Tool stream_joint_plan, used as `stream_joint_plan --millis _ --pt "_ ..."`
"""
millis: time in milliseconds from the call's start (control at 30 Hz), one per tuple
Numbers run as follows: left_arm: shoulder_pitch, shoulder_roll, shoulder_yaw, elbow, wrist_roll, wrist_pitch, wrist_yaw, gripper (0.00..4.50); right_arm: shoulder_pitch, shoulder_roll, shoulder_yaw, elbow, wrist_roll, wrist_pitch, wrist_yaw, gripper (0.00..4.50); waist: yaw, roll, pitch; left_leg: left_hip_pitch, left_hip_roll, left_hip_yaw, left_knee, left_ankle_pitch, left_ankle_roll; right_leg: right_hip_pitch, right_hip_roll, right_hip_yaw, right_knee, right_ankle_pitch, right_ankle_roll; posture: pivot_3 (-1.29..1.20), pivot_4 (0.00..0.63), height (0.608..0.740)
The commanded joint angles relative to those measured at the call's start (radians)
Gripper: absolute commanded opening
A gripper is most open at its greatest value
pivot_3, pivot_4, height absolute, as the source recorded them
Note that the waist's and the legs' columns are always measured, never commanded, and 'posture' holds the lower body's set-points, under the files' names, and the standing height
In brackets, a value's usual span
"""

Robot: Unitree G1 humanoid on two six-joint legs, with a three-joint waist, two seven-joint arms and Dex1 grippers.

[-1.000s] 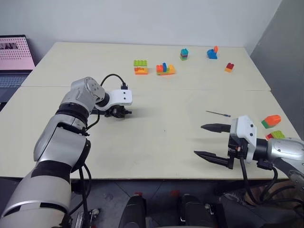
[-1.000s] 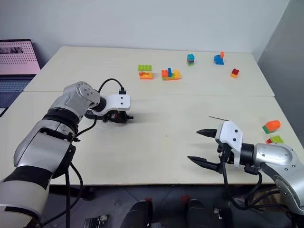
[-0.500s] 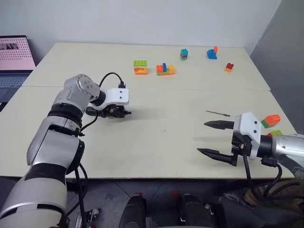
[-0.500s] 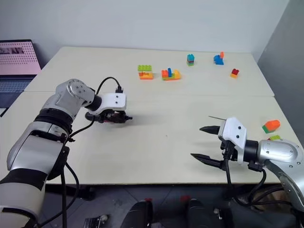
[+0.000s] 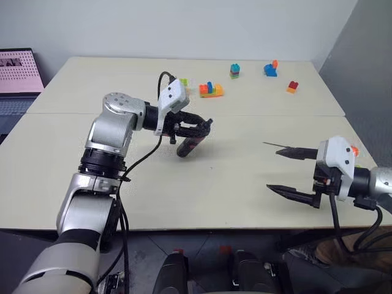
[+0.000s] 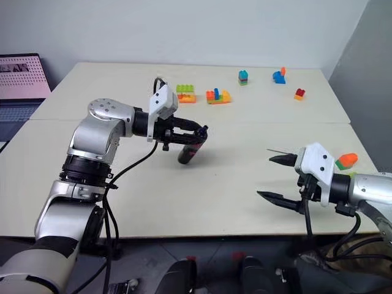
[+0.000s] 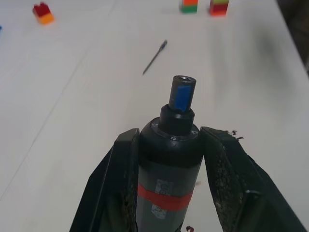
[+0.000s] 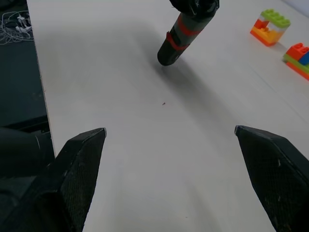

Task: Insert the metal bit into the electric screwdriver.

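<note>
My left gripper is shut on the electric screwdriver, a black pen-shaped tool with a red band, and holds it tilted over the middle of the table. The left wrist view shows black fingers clamped on both sides of its body, with its hollow tip pointing away. The metal bit, a thin grey rod, lies flat on the table toward the right, also visible as the metal bit. My right gripper hovers open just in front of the bit, holding nothing.
Several coloured toy blocks sit along the far side of the table. An orange block lies right of my right gripper. A laptop stands off the table's left edge. A seam runs across the tabletop.
My left arm has lifted the screwdriver off the table and swung it right, toward the middle. My right gripper has drifted slightly right and up, still open.
</note>
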Motion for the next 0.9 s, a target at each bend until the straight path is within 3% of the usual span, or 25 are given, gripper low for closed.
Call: stream_joint_plan --millis 33,500,900 --pt "0.023 -0.030 0.080 -0.114 -0.085 0.084 0.101 1.61 -0.020 -0.020 -0.044 -0.010 0.020 0.002 0.004 4.50 -0.002 0.000 0.000 0.000 0.000 0.000 0.000 0.000 0.000 0.000 0.000 0.000 0.000 0.000 0.000 0.00 0.150 0.740" --pt "0.344 -0.172 0.182 -0.393 -0.187 0.115 0.477 1.61 -0.089 -0.020 -0.001 0.023 0.030 0.002 0.009 4.50 -0.008 0.000 0.000 0.000 0.000 0.001 0.002 0.000 0.000 0.001 0.000 0.002 -0.001 0.001 0.001 0.00 0.150 0.740" --pt "0.499 -0.156 0.179 -0.490 -0.198 0.066 0.580 1.61 -0.210 -0.036 0.081 0.116 0.016 -0.014 0.091 4.50 -0.009 0.001 -0.001 0.001 0.000 0.002 0.005 0.000 0.000 0.002 0.000 0.003 -0.001 0.002 -0.003 0.00 0.150 0.740"
